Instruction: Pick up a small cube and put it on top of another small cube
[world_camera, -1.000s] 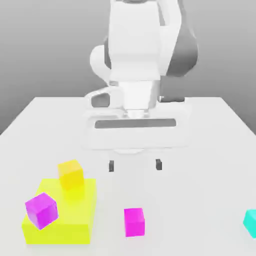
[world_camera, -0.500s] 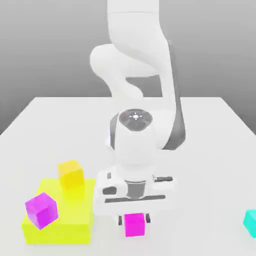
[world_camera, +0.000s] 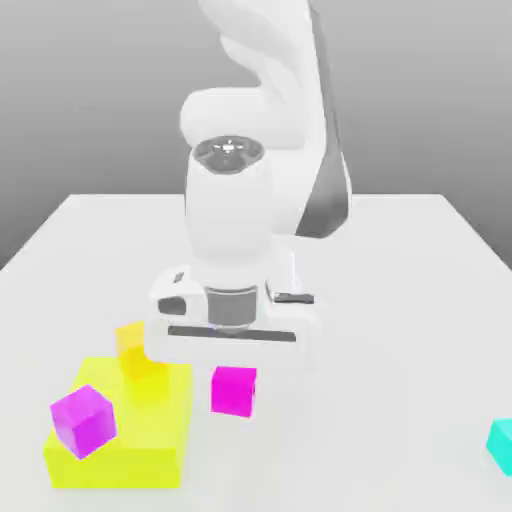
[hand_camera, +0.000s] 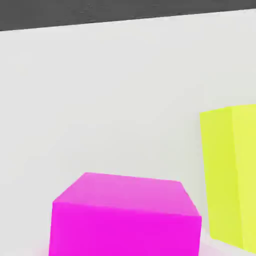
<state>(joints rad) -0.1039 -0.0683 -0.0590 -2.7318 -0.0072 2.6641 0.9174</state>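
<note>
So, biggest thing first: the yellow block (world_camera: 150, 462) sits on the table (world_camera: 400, 300) over on the exterior view's left, and our gripper (world_camera: 234, 380) is up to the right of it. We've got the jaws closed in on the pink cube (world_camera: 233, 392), no wider than it needs, and it looks held, hanging just under the hand and seemingly clear of the table.

What we care about now is sideways. The purple cube (world_camera: 84, 422) is left and nearer, at the block's near left; the orange cube (world_camera: 138, 350) is left and farther, around the block's far side, partly behind the hand. The cyan cube (world_camera: 502, 445) is well off right. We can't tell which one gets the stack, but if it's purple or orange, we'd go left, high enough not to clip the block.
</note>
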